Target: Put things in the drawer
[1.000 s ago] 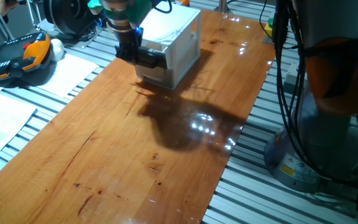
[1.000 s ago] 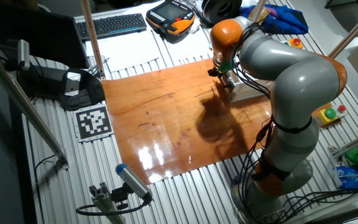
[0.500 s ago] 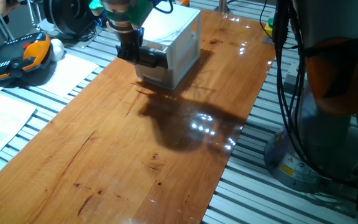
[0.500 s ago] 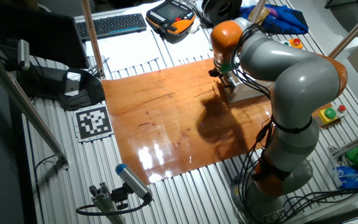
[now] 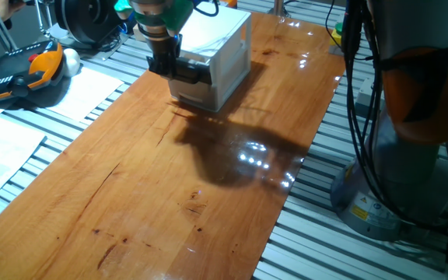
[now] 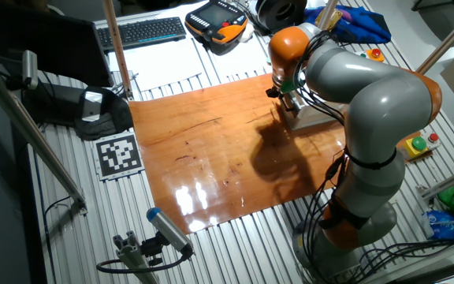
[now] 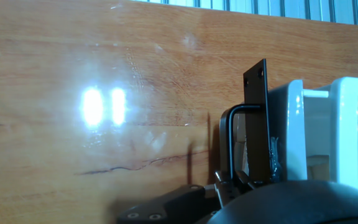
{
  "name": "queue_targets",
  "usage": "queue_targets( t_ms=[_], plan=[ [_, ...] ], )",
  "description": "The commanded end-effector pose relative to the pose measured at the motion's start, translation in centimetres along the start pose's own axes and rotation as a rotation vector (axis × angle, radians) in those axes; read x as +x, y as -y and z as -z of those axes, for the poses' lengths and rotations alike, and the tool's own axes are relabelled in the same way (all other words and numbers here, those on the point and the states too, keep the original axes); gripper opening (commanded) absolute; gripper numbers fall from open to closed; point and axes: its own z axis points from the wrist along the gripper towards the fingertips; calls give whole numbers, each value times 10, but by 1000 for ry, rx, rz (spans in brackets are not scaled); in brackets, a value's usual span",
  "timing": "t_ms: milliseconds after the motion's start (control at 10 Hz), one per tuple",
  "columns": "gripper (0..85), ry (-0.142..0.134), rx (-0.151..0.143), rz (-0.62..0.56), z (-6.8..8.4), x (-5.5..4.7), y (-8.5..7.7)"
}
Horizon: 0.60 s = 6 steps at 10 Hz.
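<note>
Glossy wooden tabletop (image 5: 169,179) with lamp glare, on a slatted metal bench (image 6: 235,244).

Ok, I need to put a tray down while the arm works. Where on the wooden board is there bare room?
Nearly the whole wooden board is bare, from the white cabinet down to the near edge and across both long sides. The one crowded spot is the far end, where the end effector sits at the cabinet's dark handle.

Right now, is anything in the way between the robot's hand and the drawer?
No, nothing visible is in the way. The gripper is right at the dark handle of the upper drawer on the white cabinet.
</note>
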Motion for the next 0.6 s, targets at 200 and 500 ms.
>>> queue_targets(
  t_ms=[200, 500],
  plan=[
    [0, 3, 2, 0, -1, 1, 3],
    [0, 5, 5, 2, -1, 2, 8]
  ],
)
